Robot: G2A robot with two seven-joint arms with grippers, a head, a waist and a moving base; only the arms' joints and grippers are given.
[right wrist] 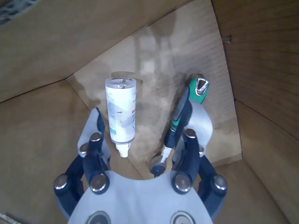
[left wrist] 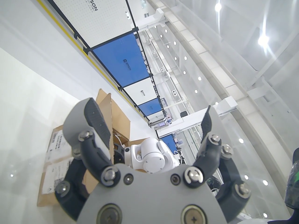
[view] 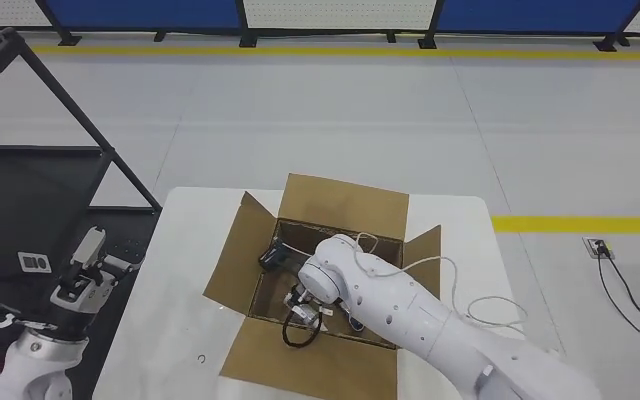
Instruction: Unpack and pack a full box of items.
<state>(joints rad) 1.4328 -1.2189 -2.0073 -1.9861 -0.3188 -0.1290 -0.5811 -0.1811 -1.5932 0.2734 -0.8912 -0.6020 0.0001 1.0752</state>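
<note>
Hangs right gripper (right wrist: 142, 108) inside box (view: 345, 205), jaws spread above bottle (right wrist: 121, 113) and wrench (right wrist: 173, 124) lying side by side. Holds left gripper (left wrist: 149, 108) out beside counter (view: 170, 320), jaws spread.

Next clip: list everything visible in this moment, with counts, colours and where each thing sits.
cardboard box: one, brown, flaps open, on the table
bottle: one, white with a clear cap, lying on the box floor
ratchet wrench: one, green and black handle, metal head, lying on the box floor beside the bottle
table: one, white, under the box
frame: one, black, beside the table
floor lines: two, yellow, on the floor beyond the table
panels: several, blue and white, along the far floor line
right gripper: one, open, down inside the box over the bottle and wrench
left gripper: one, open, off the table's side, holding nothing
</note>
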